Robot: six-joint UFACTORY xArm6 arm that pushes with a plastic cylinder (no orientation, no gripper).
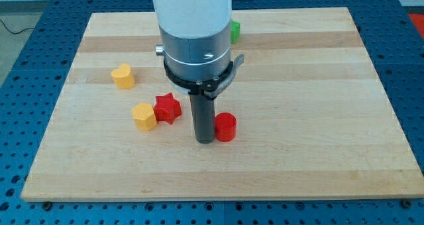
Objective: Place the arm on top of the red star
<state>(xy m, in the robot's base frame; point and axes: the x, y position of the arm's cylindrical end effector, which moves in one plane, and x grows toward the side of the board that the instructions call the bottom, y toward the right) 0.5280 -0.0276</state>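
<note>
The red star (167, 108) lies on the wooden board, left of centre. My tip (204, 140) rests on the board to the right of the star and a little below it, with a gap between them. A red cylinder (226, 127) stands right beside the rod, on its right. A yellow block (144, 116) touches the star's left side.
A yellow heart-shaped block (122, 76) lies further to the view's left and higher up. A green block (234, 31) shows partly behind the arm near the view's top. The wooden board (318, 119) sits on a blue perforated table (404, 26).
</note>
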